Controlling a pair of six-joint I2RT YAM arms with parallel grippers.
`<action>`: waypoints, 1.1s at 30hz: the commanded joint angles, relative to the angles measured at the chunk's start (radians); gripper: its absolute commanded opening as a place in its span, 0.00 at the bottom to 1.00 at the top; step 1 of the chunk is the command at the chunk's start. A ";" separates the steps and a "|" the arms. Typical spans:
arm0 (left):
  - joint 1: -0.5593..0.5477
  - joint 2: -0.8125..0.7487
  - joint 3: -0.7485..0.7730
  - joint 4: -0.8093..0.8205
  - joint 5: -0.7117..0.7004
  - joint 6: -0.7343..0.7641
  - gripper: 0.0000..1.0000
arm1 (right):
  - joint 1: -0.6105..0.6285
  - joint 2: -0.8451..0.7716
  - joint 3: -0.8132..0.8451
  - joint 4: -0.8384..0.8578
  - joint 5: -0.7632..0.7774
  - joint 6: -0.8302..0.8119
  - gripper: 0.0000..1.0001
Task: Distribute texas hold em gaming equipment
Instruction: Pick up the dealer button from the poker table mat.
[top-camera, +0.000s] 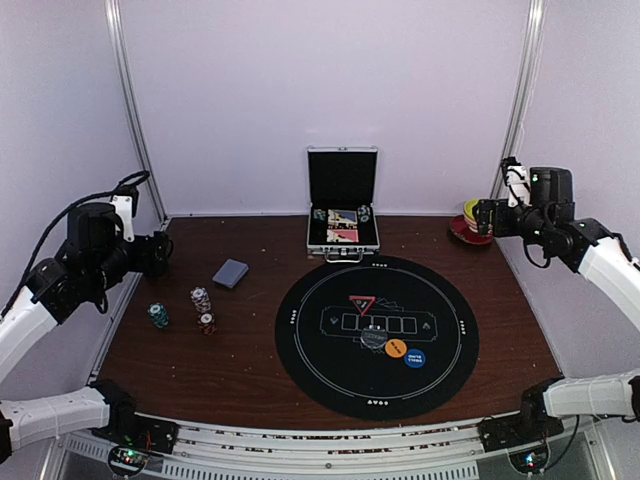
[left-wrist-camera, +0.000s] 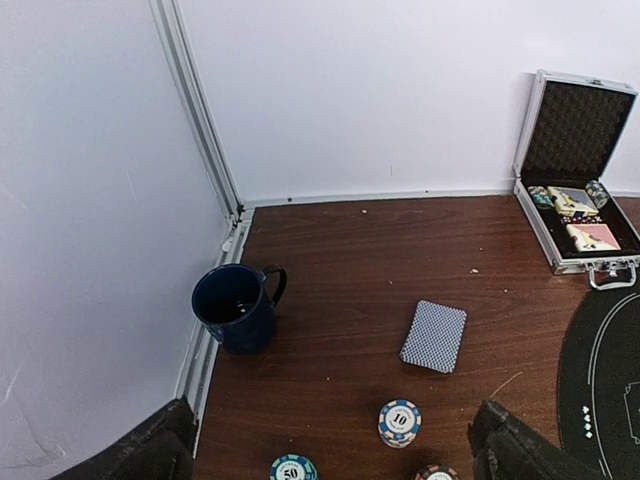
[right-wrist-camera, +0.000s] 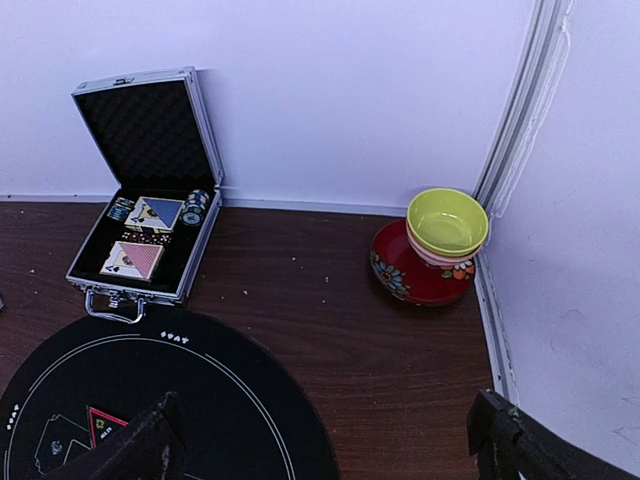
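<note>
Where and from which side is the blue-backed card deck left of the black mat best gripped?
I would pinch the deck across its two long edges, coming straight down from above. It lies flat, back up, apart from the chips, so only its thin sides offer a hold.

The white chip (left-wrist-camera: 400, 420) reads 10; the teal chip (left-wrist-camera: 292, 469) (cropped) reads 50.
</note>
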 joint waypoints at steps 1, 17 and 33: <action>0.040 -0.018 0.009 0.059 0.041 -0.023 0.98 | 0.006 0.059 0.051 0.051 -0.038 0.023 1.00; 0.084 -0.075 -0.081 0.040 0.205 -0.074 0.98 | 0.087 0.184 0.122 0.042 -0.277 -0.146 1.00; 0.089 -0.284 -0.201 0.076 0.282 -0.047 0.98 | 0.369 0.487 0.267 -0.055 -0.223 -0.357 1.00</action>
